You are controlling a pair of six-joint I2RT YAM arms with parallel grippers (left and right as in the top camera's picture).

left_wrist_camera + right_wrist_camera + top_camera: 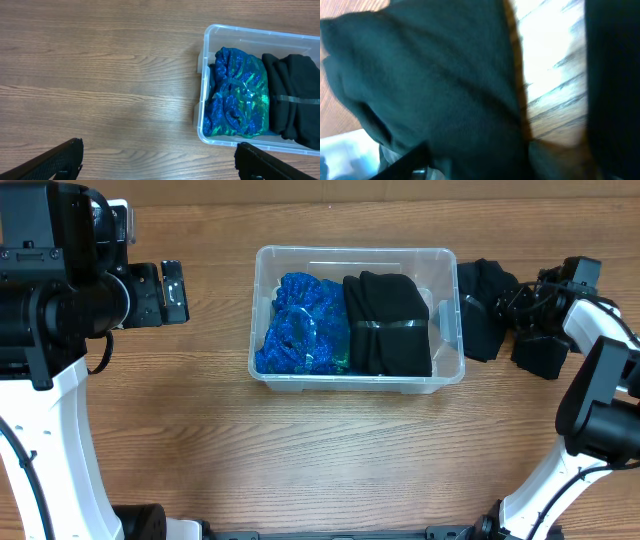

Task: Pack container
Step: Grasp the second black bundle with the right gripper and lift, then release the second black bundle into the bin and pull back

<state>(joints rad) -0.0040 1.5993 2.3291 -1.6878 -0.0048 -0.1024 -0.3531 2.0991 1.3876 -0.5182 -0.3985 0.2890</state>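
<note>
The clear plastic container point(355, 251) stands mid-table. It holds a shiny blue garment point(300, 325) on its left side and a folded black garment point(388, 325) on its right; they cover its bottom. The left wrist view shows the container's rim point(202, 100), the blue garment point(237, 95) and the black garment point(292, 100). My left gripper point(175, 290) is open and empty, well left of the container point(157, 152). My right gripper point(516, 308) is low over a black cloth point(482, 305) just right of the container. This cloth point(435, 85) covers much of the blurred right wrist view, one finger showing at the lower left.
A second black cloth point(542, 358) lies on the table right of the first, under my right arm. Bare wood table point(100, 75) stretches left and in front of the container.
</note>
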